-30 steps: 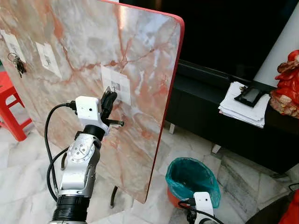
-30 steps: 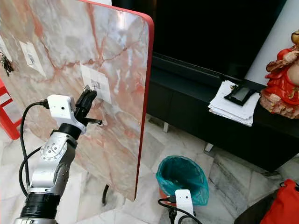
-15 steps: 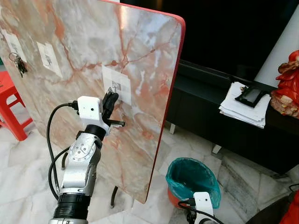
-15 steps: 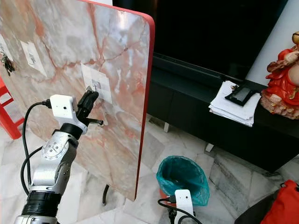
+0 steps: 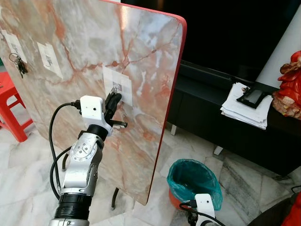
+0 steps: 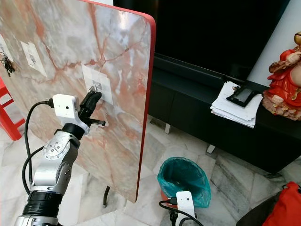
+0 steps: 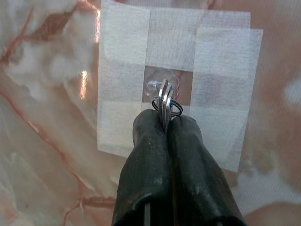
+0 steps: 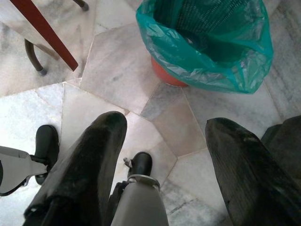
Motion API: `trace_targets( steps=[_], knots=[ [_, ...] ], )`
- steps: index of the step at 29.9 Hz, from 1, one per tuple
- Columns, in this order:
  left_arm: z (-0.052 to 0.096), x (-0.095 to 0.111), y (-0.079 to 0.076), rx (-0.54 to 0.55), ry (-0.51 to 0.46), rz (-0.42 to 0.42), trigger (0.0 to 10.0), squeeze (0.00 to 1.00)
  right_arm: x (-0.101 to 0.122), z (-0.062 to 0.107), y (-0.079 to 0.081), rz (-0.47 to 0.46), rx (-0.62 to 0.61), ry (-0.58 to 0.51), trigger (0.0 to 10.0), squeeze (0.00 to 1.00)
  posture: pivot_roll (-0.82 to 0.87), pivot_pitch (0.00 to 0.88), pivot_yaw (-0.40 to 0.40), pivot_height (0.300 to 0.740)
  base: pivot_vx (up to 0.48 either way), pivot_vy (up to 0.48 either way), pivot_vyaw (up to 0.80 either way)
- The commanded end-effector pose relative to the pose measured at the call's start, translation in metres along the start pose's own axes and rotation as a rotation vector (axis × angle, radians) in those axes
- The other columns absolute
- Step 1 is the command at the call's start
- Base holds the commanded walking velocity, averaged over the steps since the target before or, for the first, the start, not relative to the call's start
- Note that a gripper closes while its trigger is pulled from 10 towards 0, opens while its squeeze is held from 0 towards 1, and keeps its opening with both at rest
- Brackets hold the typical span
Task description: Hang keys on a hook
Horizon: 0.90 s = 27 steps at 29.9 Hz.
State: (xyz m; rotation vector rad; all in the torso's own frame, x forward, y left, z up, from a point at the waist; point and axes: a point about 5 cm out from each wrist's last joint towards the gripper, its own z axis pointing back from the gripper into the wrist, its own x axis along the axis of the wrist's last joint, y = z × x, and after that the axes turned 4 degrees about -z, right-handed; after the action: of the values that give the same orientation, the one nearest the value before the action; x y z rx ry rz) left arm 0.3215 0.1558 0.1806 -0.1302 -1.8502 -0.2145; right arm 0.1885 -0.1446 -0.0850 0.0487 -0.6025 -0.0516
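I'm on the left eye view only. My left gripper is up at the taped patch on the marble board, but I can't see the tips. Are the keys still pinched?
Observer: Yes. In the left wrist view the left gripper is shut on the keys, which stick out past the fingertips.
Operator: Where is the hook?
Observer: A small clear hook sits in the gap of the white tape patch, right behind the keys.
Operator: And my right gripper?
Observer: The right gripper hangs open above the floor, near the green-lined bin.

Home living room — TV console (image 5: 225, 117), marble floor (image 5: 19, 165).
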Motion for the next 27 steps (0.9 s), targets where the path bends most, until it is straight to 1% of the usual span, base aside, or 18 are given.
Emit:
trace_targets(
  steps=[1, 11, 15, 22, 27],
  knots=[
    [0.001, -0.003, -0.006, -0.031, 0.021, 0.006, 10.0, 0.00, -0.004, 0.001, -0.003, -0.004, -0.005, 0.017, 10.0, 0.00, 0.05, 0.000, -0.096, 0.740, 0.000, 0.000, 0.00],
    [0.006, -0.008, -0.004, -0.035, 0.059, 0.000, 10.0, 0.00, -0.004, 0.001, -0.002, -0.004, 0.001, 0.019, 10.0, 0.00, 0.05, 0.000, -0.096, 0.740, 0.000, 0.000, 0.00],
    [0.006, -0.008, -0.003, -0.031, 0.059, -0.004, 10.0, 0.00, -0.004, 0.001, -0.002, -0.002, 0.001, 0.019, 10.0, 0.00, 0.05, 0.000, -0.096, 0.740, 0.000, 0.000, 0.00],
    [0.007, -0.002, 0.000, -0.017, 0.037, -0.011, 10.0, 0.00, -0.004, 0.001, -0.002, -0.001, 0.000, 0.018, 10.0, 0.00, 0.05, 0.000, -0.096, 0.740, 0.000, 0.000, 0.00],
    [0.008, 0.006, -0.001, -0.036, 0.005, -0.023, 10.0, 0.00, -0.004, 0.001, -0.002, -0.001, -0.002, 0.017, 10.0, 0.00, 0.05, 0.000, -0.098, 0.740, 0.000, 0.000, 0.00]
  ],
)
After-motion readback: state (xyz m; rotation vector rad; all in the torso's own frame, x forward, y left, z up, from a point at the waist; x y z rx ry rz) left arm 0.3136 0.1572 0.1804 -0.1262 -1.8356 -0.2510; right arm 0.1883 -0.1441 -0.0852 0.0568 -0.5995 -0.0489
